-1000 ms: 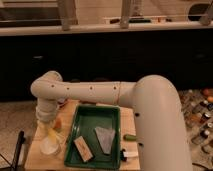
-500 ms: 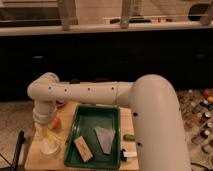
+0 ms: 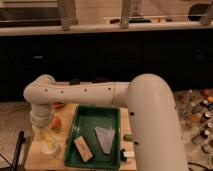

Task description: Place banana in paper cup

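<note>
Ana: Since a second ago the arm's elbow has swung a little to the left and the gripper [image 3: 44, 131] has moved slightly sideways over the paper cup [image 3: 50, 148]. Over the last half second it has barely shifted.

Ben: And where's the banana [image 3: 45, 137]?

Ana: It's a pale yellow sliver just under the gripper, at the cup's mouth. That's at the left end of the table [image 3: 35, 161], beside the green tray [image 3: 95, 117]. I can't tell whether it's already past the rim, or whether the gripper is clamping it or has let go.

Ben: How will it handle?

Ana: I'd judge it light, stiff and smooth, so it's likely to slip. A hold across its middle with one end pointing down suits it best. The cup looks light too and could tip if nudged, and the orange fruit [image 3: 55, 122] sits close behind it.
</note>
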Robot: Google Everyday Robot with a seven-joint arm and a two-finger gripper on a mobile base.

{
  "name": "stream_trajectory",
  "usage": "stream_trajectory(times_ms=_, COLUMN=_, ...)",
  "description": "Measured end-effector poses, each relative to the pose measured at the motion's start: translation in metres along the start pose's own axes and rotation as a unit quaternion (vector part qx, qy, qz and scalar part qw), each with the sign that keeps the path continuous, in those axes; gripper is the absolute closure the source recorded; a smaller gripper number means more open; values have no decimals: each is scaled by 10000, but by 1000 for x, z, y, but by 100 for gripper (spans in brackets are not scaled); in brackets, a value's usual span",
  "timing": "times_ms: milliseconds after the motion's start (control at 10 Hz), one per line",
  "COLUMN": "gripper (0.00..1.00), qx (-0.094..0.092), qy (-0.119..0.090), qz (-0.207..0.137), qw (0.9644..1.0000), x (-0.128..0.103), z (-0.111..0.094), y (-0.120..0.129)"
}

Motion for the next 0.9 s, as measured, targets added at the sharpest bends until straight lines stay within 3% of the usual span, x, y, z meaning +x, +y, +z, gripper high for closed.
stream_trajectory(times_ms=100, gripper=95, qx=3, qy=-43, qz=18, qw=10000, x=-2, z=2, y=1)
stream_trajectory(times_ms=800, gripper=26, qx=99, qy=-161, qz=100, qw=9998, x=-3, z=10, y=1)
stream_trajectory(times_ms=900, gripper=21, qx=107, qy=-152, qz=105, qw=9998, x=-3, z=9, y=2)
